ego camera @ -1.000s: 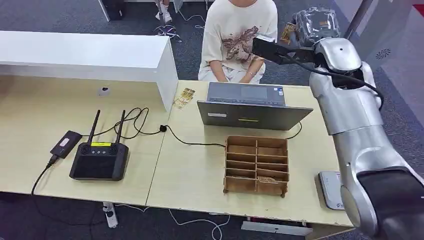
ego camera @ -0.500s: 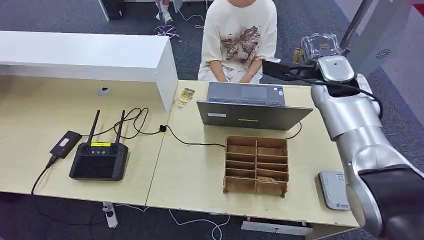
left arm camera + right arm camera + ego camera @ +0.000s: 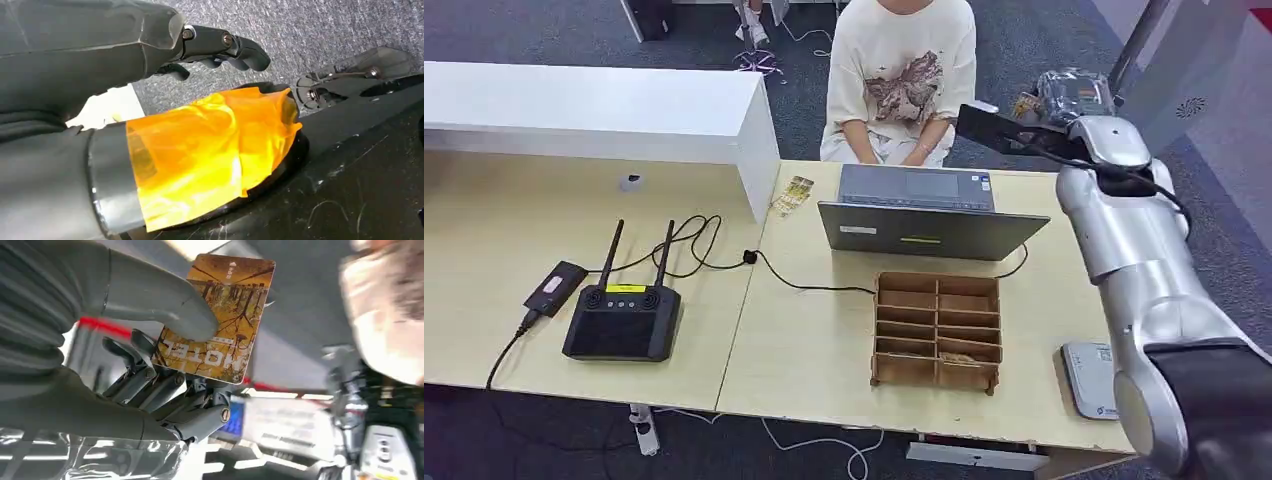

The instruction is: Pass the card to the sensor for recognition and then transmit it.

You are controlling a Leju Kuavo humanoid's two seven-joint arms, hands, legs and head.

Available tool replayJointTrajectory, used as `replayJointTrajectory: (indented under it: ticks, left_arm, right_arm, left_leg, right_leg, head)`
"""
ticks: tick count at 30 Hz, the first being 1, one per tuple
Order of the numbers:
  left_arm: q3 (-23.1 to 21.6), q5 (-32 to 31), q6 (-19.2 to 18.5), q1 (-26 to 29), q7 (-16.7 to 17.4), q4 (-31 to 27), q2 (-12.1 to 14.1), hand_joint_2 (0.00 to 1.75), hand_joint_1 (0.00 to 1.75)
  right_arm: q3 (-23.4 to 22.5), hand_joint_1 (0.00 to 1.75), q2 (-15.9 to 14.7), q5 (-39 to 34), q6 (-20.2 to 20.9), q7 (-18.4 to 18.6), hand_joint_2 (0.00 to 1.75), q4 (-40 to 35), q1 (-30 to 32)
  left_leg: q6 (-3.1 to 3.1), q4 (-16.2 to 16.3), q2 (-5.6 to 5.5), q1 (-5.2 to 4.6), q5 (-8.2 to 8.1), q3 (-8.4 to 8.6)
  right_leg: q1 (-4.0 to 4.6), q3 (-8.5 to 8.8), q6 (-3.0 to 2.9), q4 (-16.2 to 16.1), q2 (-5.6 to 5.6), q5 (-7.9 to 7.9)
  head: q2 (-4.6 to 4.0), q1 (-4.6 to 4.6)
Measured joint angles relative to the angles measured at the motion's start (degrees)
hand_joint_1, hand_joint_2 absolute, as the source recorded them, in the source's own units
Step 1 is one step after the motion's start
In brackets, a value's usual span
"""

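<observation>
— Right wrist view first: what does the right hand (image 3: 150, 365) have?

— It holds the card (image 3: 217, 317), a yellow-brown card printed with bare trees and the word "MOTEL". The thick grey thumb presses on the printed face and the darker fingers (image 3: 150, 385) lie behind the card, so it is pinched between them. The card's long axis runs away from the fingers, and the short edge with a small arrow mark points outward, clear of the hand.

— And where is that in the head view?

— The right arm (image 3: 1124, 230) reaches up and forward past the far right corner of the table (image 3: 804, 350), beside the person (image 3: 902, 80) seated behind the laptop (image 3: 924, 215). The hand (image 3: 1064, 95) is up there, wrapped in clear film; the card shows as a small yellow-brown patch at it.

— The sensor?

— A flat grey reader (image 3: 1092, 380) lies on the table's near right edge, beside the wooden divided box (image 3: 937, 330), well apart from the raised hand.

— The left hand?

— In the left wrist view the left hand (image 3: 220, 45) hangs over grey carpet with its fingers open, holding nothing.
</observation>
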Motion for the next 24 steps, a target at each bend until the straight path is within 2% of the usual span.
replayJointTrajectory:
  ticks: [7,11,14,19,24]
  left_arm:
    - [1.1,0.7,-0.4,0.0,-0.2,0.0,0.1,0.00,0.00]
    - [1.9,0.7,-0.6,0.1,-0.5,0.0,0.3,0.00,0.00]
    - [2.4,0.6,-0.7,0.1,-0.6,0.0,0.5,0.00,0.00]
    - [3.3,0.1,-0.7,0.1,-0.6,0.0,0.8,0.00,0.00]
    - [4.2,-0.2,-0.7,0.1,-0.6,0.0,1.0,0.00,0.00]
  right_arm:
    - [-9.7,1.75,-0.5,-16.1,4.1,-7.5,1.75,-1.1,0.6]
    - [-14.4,1.75,-3.1,-27.7,8.5,-12.6,1.75,-1.1,1.9]
    - [-15.4,1.75,-6.6,-38.7,12.4,-15.0,1.75,-1.1,3.3]
    - [-14.9,1.75,-13.7,-57.6,15.4,-14.1,1.75,-2.6,6.4]
    - [-13.6,1.75,-19.3,-73.1,14.0,-12.3,1.75,-7.0,11.9]
  left_leg:
    - [0.00,0.0,0.00,0.00,0.00,-0.01]
    - [0.01,0.1,-0.04,0.00,0.00,-0.06]
    - [0.01,0.1,-0.07,0.00,-0.01,-0.09]
    - [0.06,0.2,-0.13,-0.01,-0.04,-0.19]
    - [0.08,0.2,-0.11,0.00,-0.06,-0.20]
  right_leg:
    - [0.00,-0.03,0.00,0.0,-0.01,0.00]
    - [0.00,-0.02,0.01,0.0,-0.09,0.00]
    - [0.00,-0.03,0.01,0.0,-0.10,0.01]
    - [-0.01,-0.05,0.03,0.0,-0.20,0.01]
    - [0.00,-0.08,0.03,0.0,-0.20,0.01]
  head:
    - [0.00,0.00]
    - [0.00,0.00]
    - [0.00,0.00]
    - [0.00,-0.02]
    - [0.00,0.02]
